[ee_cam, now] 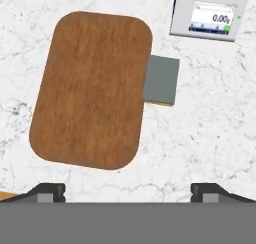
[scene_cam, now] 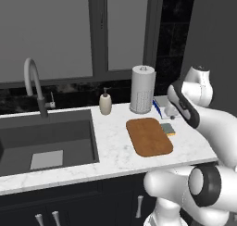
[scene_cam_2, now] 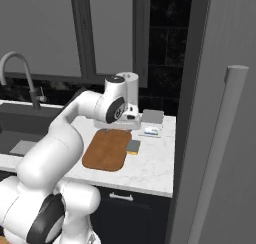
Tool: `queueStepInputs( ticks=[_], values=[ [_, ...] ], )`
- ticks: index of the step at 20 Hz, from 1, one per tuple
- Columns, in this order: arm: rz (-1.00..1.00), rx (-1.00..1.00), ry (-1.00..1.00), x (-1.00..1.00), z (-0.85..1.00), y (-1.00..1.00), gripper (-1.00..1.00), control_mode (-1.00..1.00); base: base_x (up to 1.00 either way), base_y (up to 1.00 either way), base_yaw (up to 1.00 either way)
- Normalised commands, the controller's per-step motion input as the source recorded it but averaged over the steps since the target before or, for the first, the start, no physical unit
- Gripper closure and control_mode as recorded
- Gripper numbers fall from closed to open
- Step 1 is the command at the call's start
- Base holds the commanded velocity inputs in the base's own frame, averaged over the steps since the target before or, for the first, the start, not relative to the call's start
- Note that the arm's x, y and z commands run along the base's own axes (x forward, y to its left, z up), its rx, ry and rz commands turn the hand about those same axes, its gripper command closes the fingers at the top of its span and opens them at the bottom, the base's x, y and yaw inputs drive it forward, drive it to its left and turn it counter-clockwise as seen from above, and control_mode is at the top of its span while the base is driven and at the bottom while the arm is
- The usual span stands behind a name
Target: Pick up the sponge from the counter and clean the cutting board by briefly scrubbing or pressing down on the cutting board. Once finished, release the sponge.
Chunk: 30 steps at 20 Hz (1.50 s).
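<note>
On the white marble-look counter (scene_cam: 115, 148), the small yellow sponge with a grey-green scrubbing layer (ee_cam: 161, 81) lies touching the right edge of the flat brown wooden cutting board (ee_cam: 92, 88), while the 2-finger gripper (ee_cam: 127, 190) hangs above them, fingers spread wide and empty.

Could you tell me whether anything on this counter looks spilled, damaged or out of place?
Nothing stands out. The cutting board lies flat on the counter, slightly angled, with the sponge right against its edge, scrub side up. No spills or damage show. The open gripper hangs above them, holding nothing.
</note>
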Motion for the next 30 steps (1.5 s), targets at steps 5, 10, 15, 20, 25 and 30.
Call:
queueStepInputs(
  ticks=[5,10,15,20,25,30],
  values=[
    [0.0,0.0,0.02,0.46,-0.48,-0.15,-1.0,-1.0,0.0,0.0,0.0],
    [0.0,0.0,0.09,0.48,-0.39,-0.12,-1.0,-1.0,0.0,0.0,0.0],
    [-0.15,0.0,0.15,0.38,-0.18,-0.19,-1.0,-1.0,0.0,0.0,0.0],
    [-0.24,0.0,0.0,0.29,0.0,-0.02,-1.0,-1.0,0.0,0.0,0.0],
    [-0.07,0.04,-0.03,0.28,-0.11,-0.19,-1.0,-1.0,0.0,0.0,0.0],
    [-0.03,0.07,-0.1,0.18,-0.36,-0.33,-1.0,-1.0,0.0,0.0,0.0]
  ],
)
